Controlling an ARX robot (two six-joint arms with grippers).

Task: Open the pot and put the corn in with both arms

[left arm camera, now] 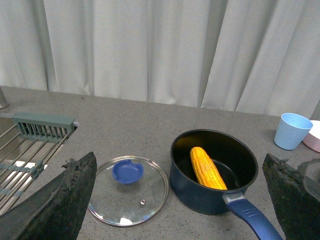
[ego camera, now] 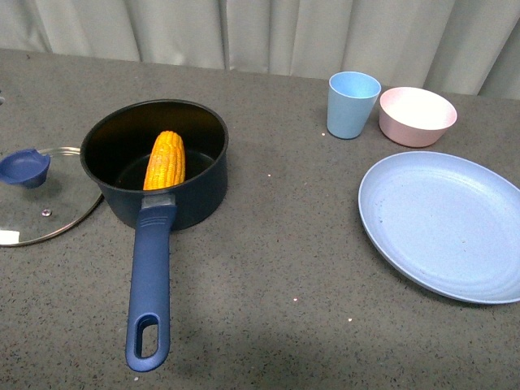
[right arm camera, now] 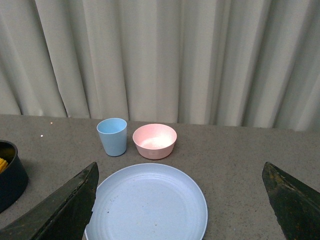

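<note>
Grey speckled tabletop (ego camera: 276, 268) carrying, in descending size, the items below; positions are given relative to the pot

Dark navy round saucepan with black interior and long blue slotted handle, the pot (ego camera: 195, 191): uncovered, handle pointing toward the robot. Judged rigid and moderately heavy; the handle is the natural place to steady it.

Pale blue round plate (ego camera: 443, 227): well to the right of the pot, bare.

Round glass lid with metal rim and blue knob (ego camera: 36, 203): flat on the tabletop, just beside the pot's left wall. Judged fragile and slippery; best taken by the knob.

Yellow-orange corn cob with rows of kernels, the corn (ego camera: 165, 161): inside the pot, leaning against its near wall. Judged stiff, light and bumpy enough to grip across its middle. The task appears complete.

Pink bowl (ego camera: 417, 116) and light blue cup (ego camera: 353, 104): side by side, beyond the plate, far right of the pot.

Left gripper (left arm camera: 175, 212): raised, looking down on pot and lid, jaws spread wide, holding nothing.

Right gripper (right arm camera: 177, 212): raised above the plate, away from the pot, jaws likewise parted and empty
</note>
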